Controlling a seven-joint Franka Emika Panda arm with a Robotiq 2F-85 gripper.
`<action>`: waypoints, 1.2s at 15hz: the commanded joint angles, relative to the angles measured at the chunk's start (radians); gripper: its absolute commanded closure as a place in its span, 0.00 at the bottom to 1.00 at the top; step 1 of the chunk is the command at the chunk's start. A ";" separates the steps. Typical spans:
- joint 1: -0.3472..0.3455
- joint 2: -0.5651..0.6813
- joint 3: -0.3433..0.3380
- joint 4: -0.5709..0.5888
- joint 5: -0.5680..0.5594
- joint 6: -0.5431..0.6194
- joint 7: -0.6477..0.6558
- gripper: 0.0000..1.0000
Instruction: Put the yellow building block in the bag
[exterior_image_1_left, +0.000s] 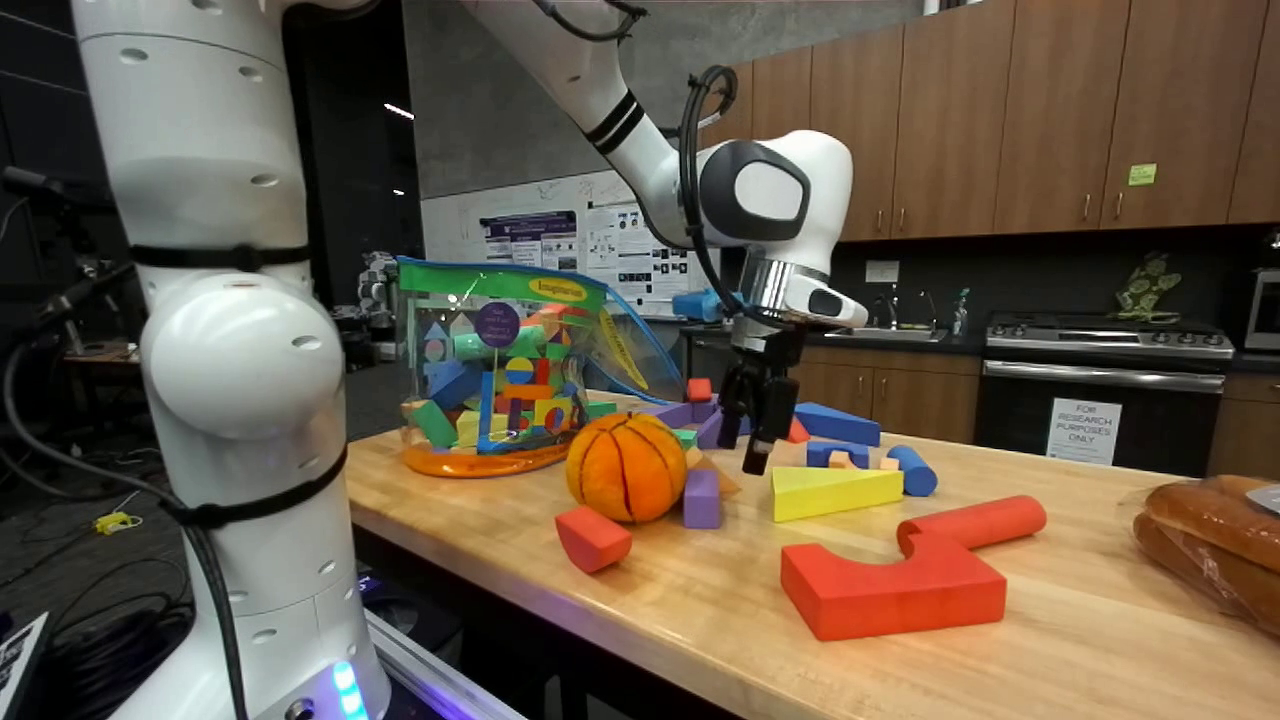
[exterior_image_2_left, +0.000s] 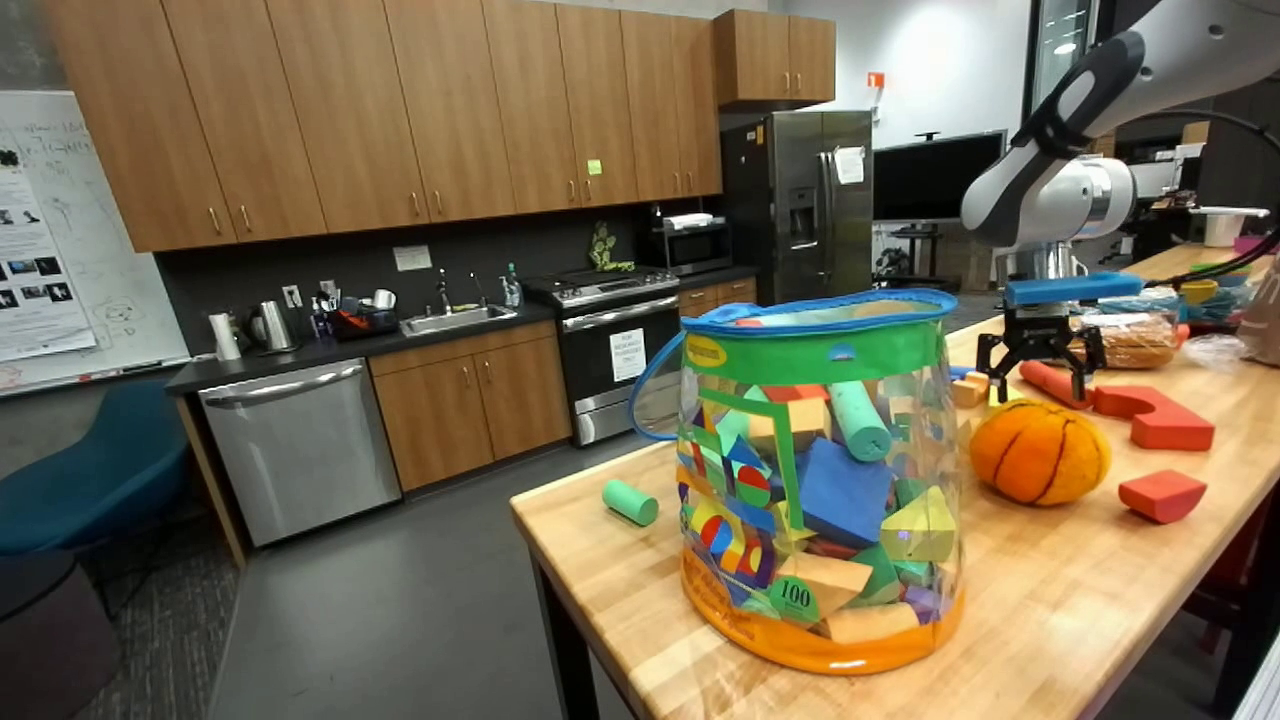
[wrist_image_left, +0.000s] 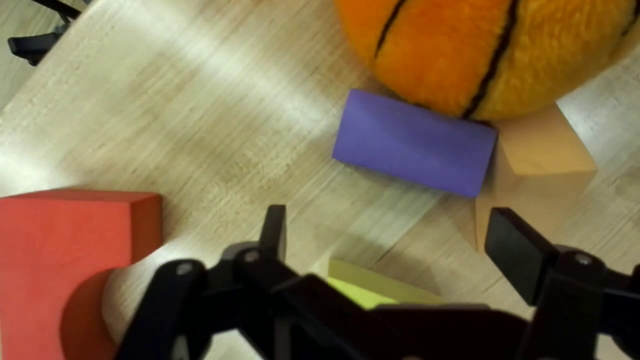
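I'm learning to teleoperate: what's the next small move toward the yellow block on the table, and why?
Probably ease the gripper over the yellow block before lowering: its jaws stand open, holding nothing, and in an exterior view it hangs left of the block.

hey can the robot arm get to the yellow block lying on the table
Probably yes: the gripper is open and hangs near the yellow block, with nothing seen resting on the block or between them.

Bag (exterior_image_2_left: 830, 355) on table (exterior_image_2_left: 1020, 620) (blocks (exterior_image_2_left: 845, 495) inside), ball (exterior_image_2_left: 1042, 455) near bag, building block (exterior_image_1_left: 832, 494) farther off
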 joint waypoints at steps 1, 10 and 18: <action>-0.015 -0.082 0.003 -0.033 -0.075 0.052 0.091 0.00; -0.021 -0.073 0.015 -0.025 -0.158 0.146 0.211 0.00; -0.016 -0.071 0.040 -0.051 -0.196 0.268 0.274 0.00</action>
